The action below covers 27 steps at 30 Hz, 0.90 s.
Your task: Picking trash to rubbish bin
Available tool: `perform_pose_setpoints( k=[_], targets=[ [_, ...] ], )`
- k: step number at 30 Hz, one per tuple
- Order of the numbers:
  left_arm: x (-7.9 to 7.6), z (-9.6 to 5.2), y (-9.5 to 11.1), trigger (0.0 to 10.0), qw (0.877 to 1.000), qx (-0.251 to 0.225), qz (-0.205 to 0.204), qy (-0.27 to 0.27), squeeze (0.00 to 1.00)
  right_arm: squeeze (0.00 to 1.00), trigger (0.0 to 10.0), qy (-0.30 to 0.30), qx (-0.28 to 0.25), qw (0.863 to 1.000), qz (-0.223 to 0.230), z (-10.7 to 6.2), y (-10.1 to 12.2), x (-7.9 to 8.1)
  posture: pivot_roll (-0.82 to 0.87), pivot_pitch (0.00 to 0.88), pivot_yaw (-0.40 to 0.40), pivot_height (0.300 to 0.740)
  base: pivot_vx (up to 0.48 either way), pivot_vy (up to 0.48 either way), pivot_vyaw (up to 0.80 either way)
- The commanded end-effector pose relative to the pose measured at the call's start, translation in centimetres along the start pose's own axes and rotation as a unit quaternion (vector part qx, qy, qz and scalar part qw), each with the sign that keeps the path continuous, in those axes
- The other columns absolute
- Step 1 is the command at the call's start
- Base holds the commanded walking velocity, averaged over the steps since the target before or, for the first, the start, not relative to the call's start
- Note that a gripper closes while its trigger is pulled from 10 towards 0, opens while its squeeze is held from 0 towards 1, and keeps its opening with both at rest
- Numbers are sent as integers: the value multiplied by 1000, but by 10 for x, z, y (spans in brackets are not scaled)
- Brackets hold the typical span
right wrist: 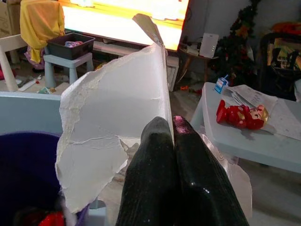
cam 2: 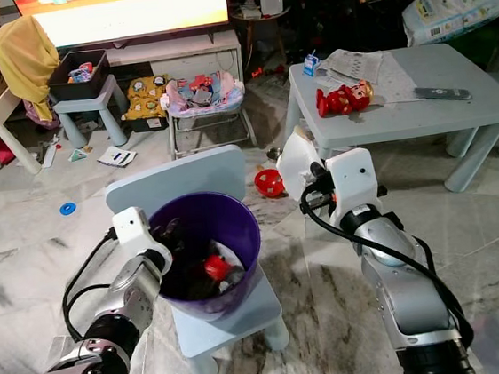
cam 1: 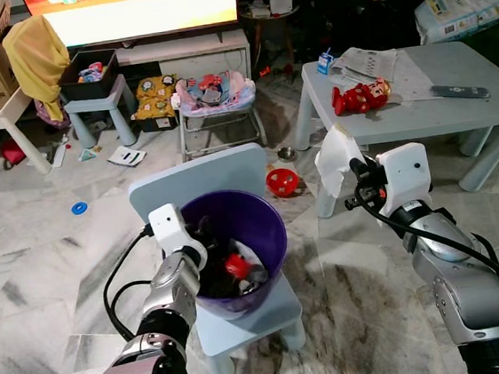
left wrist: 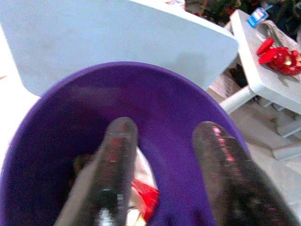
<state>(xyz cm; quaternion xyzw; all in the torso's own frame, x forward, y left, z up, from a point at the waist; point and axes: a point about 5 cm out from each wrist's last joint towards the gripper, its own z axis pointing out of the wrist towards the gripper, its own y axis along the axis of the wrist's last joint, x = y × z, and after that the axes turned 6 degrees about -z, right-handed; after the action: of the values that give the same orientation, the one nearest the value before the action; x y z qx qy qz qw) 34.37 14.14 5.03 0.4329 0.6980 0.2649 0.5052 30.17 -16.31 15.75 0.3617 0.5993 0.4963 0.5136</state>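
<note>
A purple bin stands on a small pale-blue chair in front of me, with red and white trash at its bottom. My left gripper is open, its fingers reaching over the bin's near rim into the bin. My right gripper is shut on a torn sheet of white paper, held up to the right of the bin, level with its rim. The same white paper stands upright in front of the grey table.
A grey low table at the right carries a red toy, papers and a remote. A red bowl lies on the marble floor behind the chair. Toys, a stool and a baby bouncer clutter the back.
</note>
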Motion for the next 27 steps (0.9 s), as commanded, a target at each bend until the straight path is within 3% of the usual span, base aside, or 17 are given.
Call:
perform_pose_setpoints(
  k=[1,7,9,10,12,13,14,15,16,17,18,19,21,25,27],
  targets=[
    [2,0,2,10000,1000,-7,4,10,1000,0,0,-3,-10,1000,0,2,6,-1,-142,97,-11,740,0,0,0],
    [7,-6,14,10000,997,-55,51,5,1000,0,0,-1,-5,999,44,14,-3,13,-60,86,-6,740,0,0,0],
    [15,-22,14,10000,994,-75,75,-4,1000,0,0,13,2,998,61,23,-11,28,9,87,-7,740,0,0,0],
    [22,-40,13,10000,992,-87,96,-4,1000,0,0,25,8,997,70,31,-18,41,30,87,-8,740,0,0,0],
    [27,-54,11,10000,989,-93,114,-1,1000,0,0,29,15,996,86,36,-22,49,60,88,-8,740,0,0,0],
    [30,-63,9,10000,988,-97,124,-2,157,0,0,33,20,995,91,39,-24,54,85,89,-12,740,0,0,0],
    [30,-63,9,10000,988,-97,124,-2,157,0,0,33,20,995,91,39,-24,54,85,89,-12,740,0,0,0],
    [32,-73,8,10000,986,-99,135,-4,0,0,0,39,23,994,98,43,-26,60,102,88,-14,740,0,0,0],
    [32,-73,8,10000,986,-99,135,-4,0,0,0,39,23,994,98,43,-26,60,102,88,-14,740,0,0,0],
    [36,-89,4,10000,983,-97,153,-6,0,0,0,49,30,992,114,48,-30,69,138,88,-18,740,0,0,0],
    [36,-89,4,10000,983,-97,153,-6,0,0,0,49,30,992,114,48,-30,69,138,88,-18,740,0,0,0],
    [43,-106,0,10000,983,-84,163,8,0,0,0,57,41,988,135,54,-35,79,163,86,-18,740,0,0,0],
    [46,-117,-2,10000,983,-75,168,18,0,0,0,65,50,985,150,57,-38,87,182,86,-18,740,0,0,0],
    [52,-128,-2,10000,982,-67,173,28,0,0,0,82,73,978,176,61,-44,102,212,85,-14,740,0,0,0],
    [55,-133,-1,10000,982,-60,176,29,0,0,0,110,96,971,192,60,-48,121,228,86,-14,740,0,0,0]
  ],
)
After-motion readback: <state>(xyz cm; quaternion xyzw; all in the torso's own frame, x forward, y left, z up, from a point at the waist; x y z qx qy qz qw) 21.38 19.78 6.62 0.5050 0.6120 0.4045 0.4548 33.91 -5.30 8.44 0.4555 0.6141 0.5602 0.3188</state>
